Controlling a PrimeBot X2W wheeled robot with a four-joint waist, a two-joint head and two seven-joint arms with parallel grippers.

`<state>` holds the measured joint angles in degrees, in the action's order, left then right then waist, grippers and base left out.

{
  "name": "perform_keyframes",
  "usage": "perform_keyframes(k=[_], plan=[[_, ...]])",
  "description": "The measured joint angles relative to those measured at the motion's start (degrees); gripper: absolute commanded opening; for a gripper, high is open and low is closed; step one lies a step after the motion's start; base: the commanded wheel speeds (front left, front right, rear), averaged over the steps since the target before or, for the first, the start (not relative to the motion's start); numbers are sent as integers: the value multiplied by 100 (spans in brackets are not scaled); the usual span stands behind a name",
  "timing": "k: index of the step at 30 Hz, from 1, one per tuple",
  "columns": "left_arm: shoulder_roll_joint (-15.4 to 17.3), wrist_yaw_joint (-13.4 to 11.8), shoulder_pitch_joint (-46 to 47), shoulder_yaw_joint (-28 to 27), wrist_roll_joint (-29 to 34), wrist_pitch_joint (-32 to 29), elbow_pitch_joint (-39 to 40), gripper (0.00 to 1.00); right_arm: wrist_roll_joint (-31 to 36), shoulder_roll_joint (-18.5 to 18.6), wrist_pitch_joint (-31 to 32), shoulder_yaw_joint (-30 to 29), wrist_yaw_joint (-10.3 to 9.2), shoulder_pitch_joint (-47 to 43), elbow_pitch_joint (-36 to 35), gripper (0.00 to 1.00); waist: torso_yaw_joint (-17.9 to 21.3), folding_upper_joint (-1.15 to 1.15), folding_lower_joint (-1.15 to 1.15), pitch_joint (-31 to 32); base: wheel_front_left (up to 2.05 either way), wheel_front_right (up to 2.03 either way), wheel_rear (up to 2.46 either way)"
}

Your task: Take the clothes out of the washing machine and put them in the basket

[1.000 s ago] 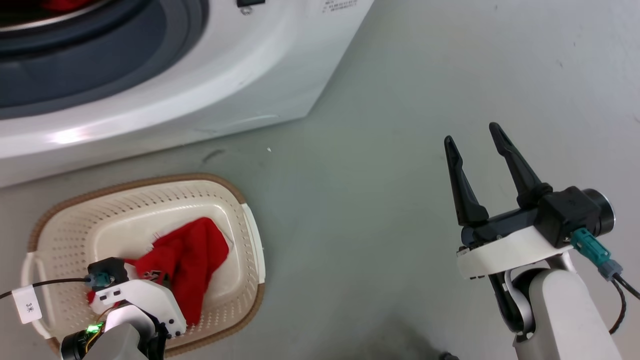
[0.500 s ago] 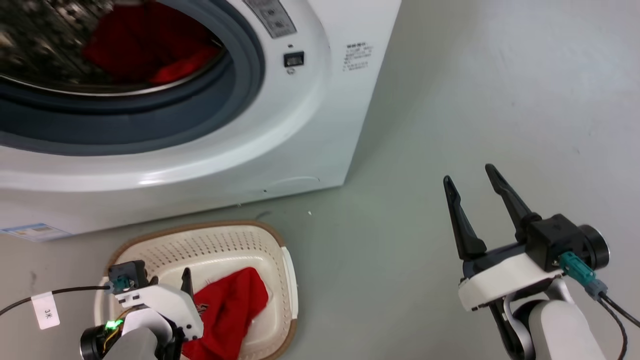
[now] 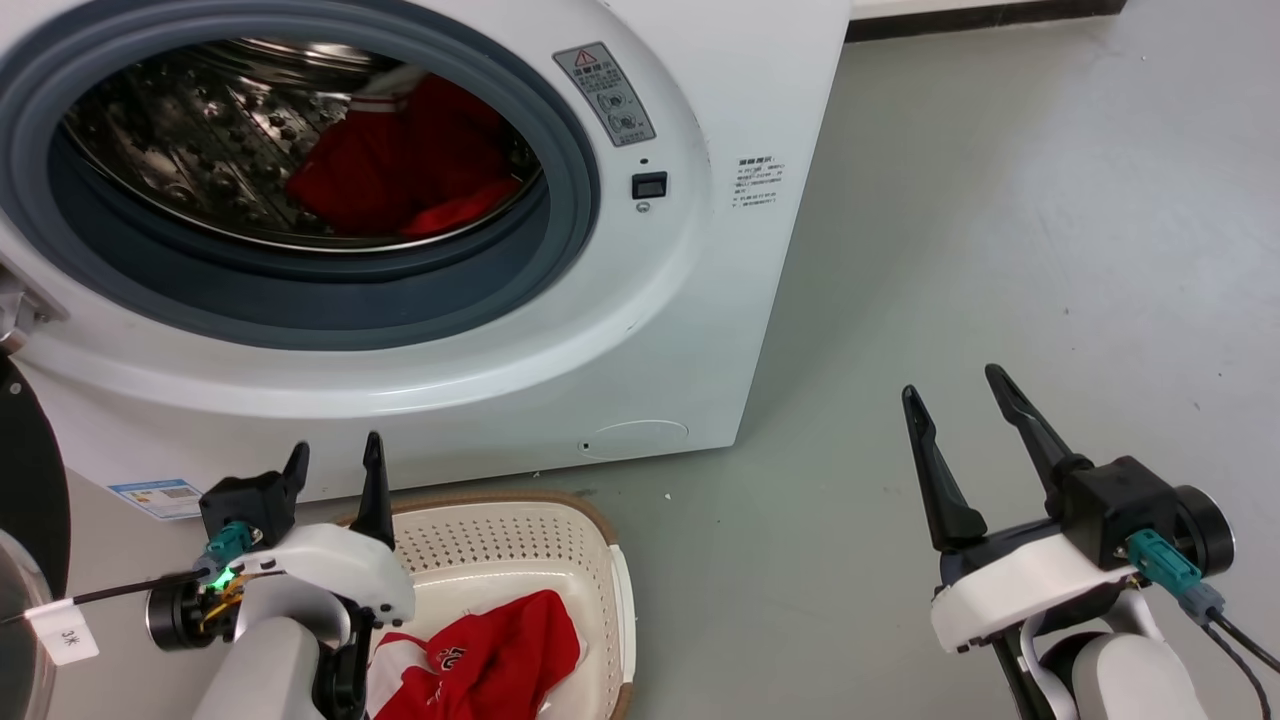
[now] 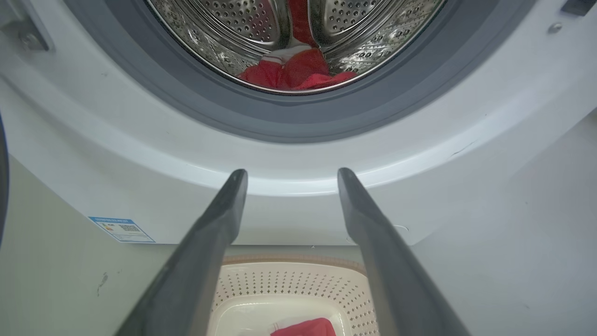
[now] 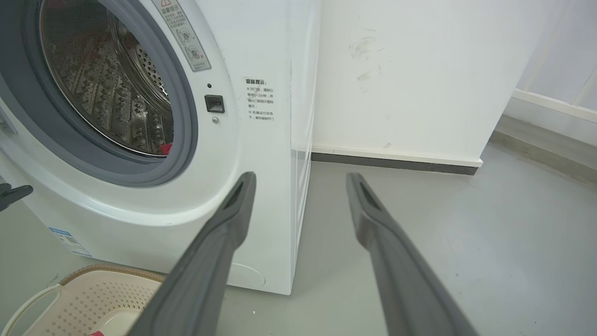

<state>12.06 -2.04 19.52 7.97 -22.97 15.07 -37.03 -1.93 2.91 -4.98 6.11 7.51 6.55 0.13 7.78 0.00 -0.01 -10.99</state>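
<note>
The clothes (image 3: 405, 160) waiting in the drum (image 3: 200, 130) are a crumpled red bundle with a bit of white trim. They sit low and toward the front, up and well ahead of the left gripper (image 3: 336, 448), past the grey porthole rim (image 3: 300, 325). One more red garment (image 3: 500, 665) is already in the basket (image 3: 520, 535), right below that gripper and a bit behind its fingertips.

My guess is this stuff is light and totally floppy, so it'll drape and trail once lifted. A hanging sleeve could easily drag on the rubber rim or catch on a drum paddle. I'd go for the highest raised fold on the near side of the pile and pinch deep into the bunch, not a thin edge that can slip out.

The left gripper has its fingers spread apart with nothing between them, pointing at the washing machine (image 3: 700, 300) front, below the opening. The right gripper (image 3: 950, 381) is spread about as wide and also empty, off to the side over bare floor (image 3: 1000, 200), well apart from the machine.
</note>
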Motion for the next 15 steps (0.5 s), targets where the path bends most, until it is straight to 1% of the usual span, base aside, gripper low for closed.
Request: perform_keyframes(k=[4,7,10,15], plan=[[-16,60,-100,-119,258,0,697,100,9,0,33,11,0,-73,-29,100,-30,0,0,91,0,0,0],[2,164,-86,-131,375,0,948,100,0,1,57,41,0,-74,-58,100,7,0,0,122,0,0,0],[57,290,99,-102,403,-1,935,100,-2,0,80,64,0,-93,-66,100,87,0,0,136,0,0,0],[250,474,691,-99,323,-270,609,100,-14,1,91,160,0,-96,-77,100,307,0,0,78,0,0,0]])
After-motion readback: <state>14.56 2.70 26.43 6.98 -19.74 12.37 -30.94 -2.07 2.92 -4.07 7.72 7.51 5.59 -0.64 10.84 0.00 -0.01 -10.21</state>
